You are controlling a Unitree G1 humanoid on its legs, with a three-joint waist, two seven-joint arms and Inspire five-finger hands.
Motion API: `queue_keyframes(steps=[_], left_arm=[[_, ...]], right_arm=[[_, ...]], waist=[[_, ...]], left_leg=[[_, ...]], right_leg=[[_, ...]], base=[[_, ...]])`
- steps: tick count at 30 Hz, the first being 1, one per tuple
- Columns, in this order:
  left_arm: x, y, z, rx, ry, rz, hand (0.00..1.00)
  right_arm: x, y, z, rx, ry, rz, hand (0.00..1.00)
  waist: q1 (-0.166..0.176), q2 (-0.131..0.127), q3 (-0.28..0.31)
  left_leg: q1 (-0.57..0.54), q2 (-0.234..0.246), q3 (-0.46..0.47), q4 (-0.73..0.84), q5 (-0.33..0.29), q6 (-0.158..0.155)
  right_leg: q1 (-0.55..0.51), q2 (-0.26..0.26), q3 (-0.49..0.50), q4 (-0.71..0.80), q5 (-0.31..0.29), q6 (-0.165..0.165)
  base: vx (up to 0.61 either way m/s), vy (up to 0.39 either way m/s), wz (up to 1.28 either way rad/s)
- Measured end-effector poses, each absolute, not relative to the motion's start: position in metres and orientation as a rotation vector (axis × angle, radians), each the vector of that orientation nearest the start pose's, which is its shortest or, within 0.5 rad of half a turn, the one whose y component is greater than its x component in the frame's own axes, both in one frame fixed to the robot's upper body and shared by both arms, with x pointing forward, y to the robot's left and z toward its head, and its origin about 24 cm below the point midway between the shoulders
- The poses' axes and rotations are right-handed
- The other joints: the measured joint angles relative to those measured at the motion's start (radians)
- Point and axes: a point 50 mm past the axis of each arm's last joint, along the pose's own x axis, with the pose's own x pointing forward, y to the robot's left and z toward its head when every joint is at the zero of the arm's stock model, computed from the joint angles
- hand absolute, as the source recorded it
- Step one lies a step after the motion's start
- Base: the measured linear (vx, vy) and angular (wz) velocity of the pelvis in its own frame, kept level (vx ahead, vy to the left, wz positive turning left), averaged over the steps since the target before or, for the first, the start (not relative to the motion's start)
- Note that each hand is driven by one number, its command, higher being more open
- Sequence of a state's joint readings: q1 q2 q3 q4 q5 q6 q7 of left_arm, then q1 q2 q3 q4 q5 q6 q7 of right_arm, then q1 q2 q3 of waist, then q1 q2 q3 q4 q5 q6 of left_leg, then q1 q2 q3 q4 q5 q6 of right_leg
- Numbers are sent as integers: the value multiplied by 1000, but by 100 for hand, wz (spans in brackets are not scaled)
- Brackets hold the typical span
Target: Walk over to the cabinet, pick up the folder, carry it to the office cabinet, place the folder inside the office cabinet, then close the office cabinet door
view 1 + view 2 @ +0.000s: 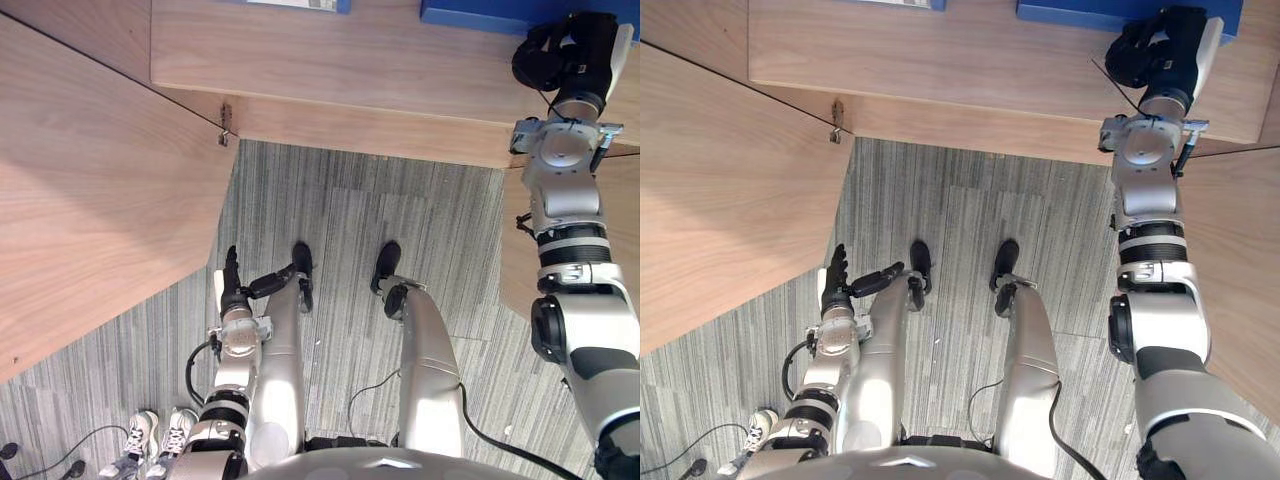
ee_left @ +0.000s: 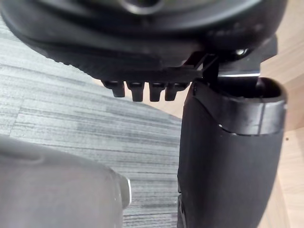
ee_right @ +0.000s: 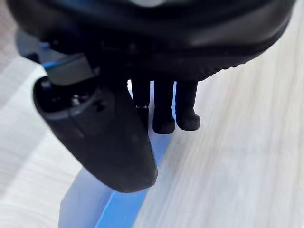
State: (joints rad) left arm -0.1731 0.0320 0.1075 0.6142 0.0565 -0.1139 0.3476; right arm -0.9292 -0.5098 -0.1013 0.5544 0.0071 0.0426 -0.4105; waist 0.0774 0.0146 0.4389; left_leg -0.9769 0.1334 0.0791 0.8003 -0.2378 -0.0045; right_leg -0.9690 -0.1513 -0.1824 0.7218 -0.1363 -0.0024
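1. Grey striped carpet (image 1: 340, 210) covers the floor, with wood-grain furniture closing it in on three sides.
2. Across the far side runs a wooden cabinet (image 1: 350, 60), seen from above. The blue folder (image 1: 470, 12) lies flat on the shelf inside it, towards the right end, partly cut off by the view's edge.
3. The right hand (image 1: 565, 50) reaches out into the cabinet, over the shelf, to the folder's right end. In the right wrist view the thumb (image 3: 109, 142) sits on one side of the folder's blue edge and the curled fingers (image 3: 164, 118) on the other, so the hand is closed on the folder.
4. The left hand (image 1: 232, 285) hangs low over the carpet, fingers straight and loose, holding nothing.
5. A large wooden panel (image 1: 90, 200) slants in from the left. A small metal fitting (image 1: 226, 125) sits where its corner meets the cabinet.
6. A second wood panel (image 1: 1245, 280) stands at the right, behind the right arm.
7. A person's sneakers (image 1: 140, 438) stand on the carpet at the lower left, well apart from the cabinet.
8. A pale object (image 1: 295, 3) lies on the cabinet shelf left of the folder, but too little of it shows to name it.
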Motion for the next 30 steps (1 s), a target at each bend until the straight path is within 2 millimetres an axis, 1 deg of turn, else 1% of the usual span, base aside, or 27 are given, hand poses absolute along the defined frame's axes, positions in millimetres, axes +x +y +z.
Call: queue_keyframes(steps=[2, 3, 4, 5, 6, 7, 8, 10, 11, 12, 13, 14, 15, 16, 17, 18, 19, 20, 22, 23, 24, 25, 27, 28, 30], left_arm=[[259, 186, -42, 115, 339, 389, 100], [259, 185, -43, 113, 345, 386, 100], [258, 184, -45, 111, 359, 380, 100], [257, 183, -47, 110, 367, 375, 100], [255, 181, -50, 108, 383, 361, 100], [252, 181, -53, 107, 401, 352, 100], [251, 181, -55, 107, 411, 346, 100], [239, 182, -64, 109, 458, 332, 100], [236, 183, -67, 110, 470, 328, 100], [229, 184, -72, 120, 493, 323, 100], [222, 184, -77, 134, 516, 311, 100], [217, 184, -80, 138, 530, 307, 100], [209, 185, -85, 146, 556, 302, 100], [205, 185, -88, 147, 569, 301, 100], [197, 186, -93, 152, 594, 293, 100], [188, 185, -99, 158, 624, 283, 100], [184, 185, -101, 161, 640, 281, 100], [174, 186, -108, 174, 678, 273, 100], [169, 186, -112, 184, 702, 264, 100], [165, 187, -116, 191, 726, 260, 100], [162, 187, -119, 198, 747, 253, 100], [157, 186, -124, 197, 782, 246, 100], [150, 185, -130, 198, 818, 239, 100], [144, 185, -134, 198, 851, 236, 100], [138, 187, -138, 200, 883, 237, 100]], right_arm=[[364, -257, 245, -296, -464, -571, 0], [358, -255, 236, -294, -467, -561, 0], [351, -251, 221, -274, -465, -546, 0], [347, -248, 212, -261, -457, -538, 0], [337, -243, 191, -218, -439, -523, 0], [328, -237, 168, -149, -401, -497, 0], [323, -234, 155, -108, -373, -483, 0], [302, -221, 107, 25, -246, -439, 0], [296, -218, 97, 35, -215, -430, 0], [283, -213, 79, 46, -158, -411, 0], [271, -209, 65, 42, -115, -384, 0], [265, -208, 59, 39, -94, -374, 0], [253, -203, 51, 39, -69, -349, 0], [249, -200, 48, 40, -61, -336, 0], [240, -196, 44, 29, -56, -308, 0], [230, -192, 38, 7, -42, -281, 0], [226, -189, 34, -2, -31, -264, 0], [216, -183, 24, -27, 7, -228, 0], [211, -178, 15, -43, 41, -208, 0], [209, -174, 0, -67, 99, -181, 0], [207, -171, -13, -81, 153, -162, 0], [205, -169, -39, -111, 271, -131, 0], [197, -169, -64, -148, 394, -115, 0], [188, -171, -82, -173, 495, -105, 0], [178, -173, -96, -200, 576, -94, 0]], waist=[[-3, 0, 0], [-3, 0, 0], [-5, 0, 0], [-6, 0, 0], [-9, 0, 0], [-16, -1, -1], [-17, -1, -1], [-25, -3, -3], [-26, -3, -3], [-29, -4, -5], [-34, -5, -8], [-38, -3, -22], [-40, -3, -45], [-43, -5, -53], [-44, -13, -64], [-47, -16, -90], [-49, -21, -105], [-55, -31, -141], [-57, -38, -159], [-60, -43, -175], [-64, -43, -188], [-70, -37, -205], [-74, -25, -222], [-74, -11, -233], [-80, 2, -240]], left_leg=[[20, 6, 7, 11, -1, 1], [34, 9, 14, 13, -2, 3], [58, 13, 19, 17, -12, 11], [70, 16, 20, 23, -18, 9], [98, 18, 23, 33, -31, 17], [129, 19, 28, 41, -42, 18], [147, 20, 30, 41, -47, 17], [230, 29, 55, 32, -65, 11], [252, 31, 61, 28, -67, 11], [296, 33, 70, 17, -73, 8], [343, 34, 78, 0, -76, 8], [358, 37, 85, -9, -78, 9], [390, 43, 92, -30, -79, 7], [411, 47, 96, -42, -79, 6], [464, 46, 105, -72, -75, -1], [502, 47, 106, -96, -69, -7], [519, 47, 109, -111, -66, -9], [565, 45, 115, -160, -55, -16], [595, 42, 120, -194, -45, -20], [629, 38, 127, -238, -29, -25], [652, 36, 130, -272, -18, -32], [698, 30, 136, -338, 6, -34], [741, 20, 143, -404, 31, -37], [783, 10, 155, -466, 54, -39], [824, -1, 161, -521, 73, -42]], right_leg=[[23, 1, -1, 4, -1, 0], [38, 1, 0, 5, -3, 1], [62, 2, 0, 10, -7, 2], [74, 3, 1, 14, -11, 3], [101, 3, 4, 24, -21, 5], [128, 2, 8, 30, -31, 6], [144, 2, 12, 31, -33, 7], [209, 11, 31, 25, -40, 8], [226, 13, 36, 23, -40, 10], [264, 17, 42, 16, -44, 14], [304, 20, 47, 4, -49, 18], [318, 23, 45, -7, -53, 15], [347, 30, 44, -30, -53, 16], [367, 33, 43, -42, -53, 16], [411, 35, 44, -62, -50, 20], [447, 39, 41, -84, -49, 20], [462, 41, 41, -96, -49, 20], [503, 47, 39, -136, -44, 18], [529, 50, 40, -162, -39, 19], [558, 53, 40, -201, -27, 19], [583, 59, 40, -239, -14, 21], [630, 68, 41, -315, 16, 25], [675, 73, 41, -391, 46, 30], [716, 76, 45, -456, 76, 36], [755, 77, 50, -511, 98, 41]], base=[[0, 0, 0], [0, 0, 0], [-37, 24, -3], [-46, 28, -5], [-46, 25, -4], [-45, 20, -5], [-33, 11, -12], [-14, -1, -25], [7, -13, -26], [24, -22, -19], [22, -20, -16], [55, -20, -16], [63, -14, -13], [109, -17, -17], [108, -20, -10], [122, -19, -8], [166, -32, -4], [153, -25, -5], [129, -24, -4], [140, -18, -5], [174, -7, -9], [183, 18, -7], [174, 42, -7], [154, 54, -10], [118, 54, -9]])
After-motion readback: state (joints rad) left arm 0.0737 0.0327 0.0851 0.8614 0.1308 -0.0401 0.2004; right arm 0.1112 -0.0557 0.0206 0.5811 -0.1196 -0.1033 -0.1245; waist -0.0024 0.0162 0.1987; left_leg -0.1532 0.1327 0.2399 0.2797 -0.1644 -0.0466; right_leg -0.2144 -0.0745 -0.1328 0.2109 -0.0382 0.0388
